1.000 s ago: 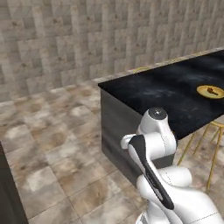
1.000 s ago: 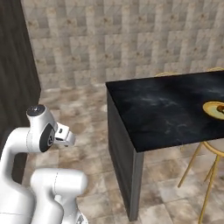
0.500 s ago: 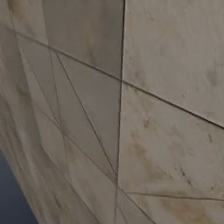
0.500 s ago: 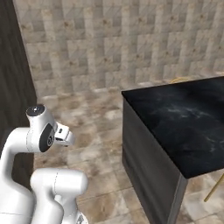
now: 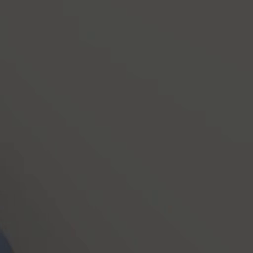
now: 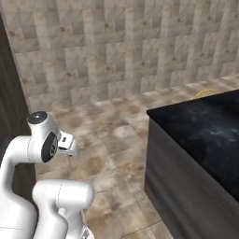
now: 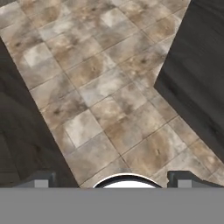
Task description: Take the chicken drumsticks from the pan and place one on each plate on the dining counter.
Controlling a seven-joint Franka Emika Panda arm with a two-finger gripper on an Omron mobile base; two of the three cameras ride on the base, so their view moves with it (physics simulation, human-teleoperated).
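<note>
Hand view is taken up nearest by the gripper [image 7: 113, 180], whose two dark fingertips [image 7: 40, 180] are set far apart at the bottom edge, released and with nothing held between them. Beneath it a tiled floor [image 7: 109, 83] of mottled brown and beige stone is seen, the hand being pointed downward at it. A dark panel [image 7: 19, 131] is seen along one side of that view and the dark side of the desk [image 7: 197, 74] along the other.

In the right base view the white arm [image 6: 39, 154] is folded back on itself at the lower left, its dark-capped joint raised above the base and the wrist held low and close to the body, turned toward the floor. A dark vertical surface [image 6: 9, 116] stands just behind the arm. To the right, well apart from the arm, the black marble desk [image 6: 205, 130] is seen by its far left corner, its glossy veined top bare in the part shown. Behind its far edge a thin yellow curved piece [image 6: 205, 92] is glimpsed. Farthest back, a stone-tiled wall [image 6: 121, 46] closes the room.

The left base view is covered by a flat, dark grey blur.
</note>
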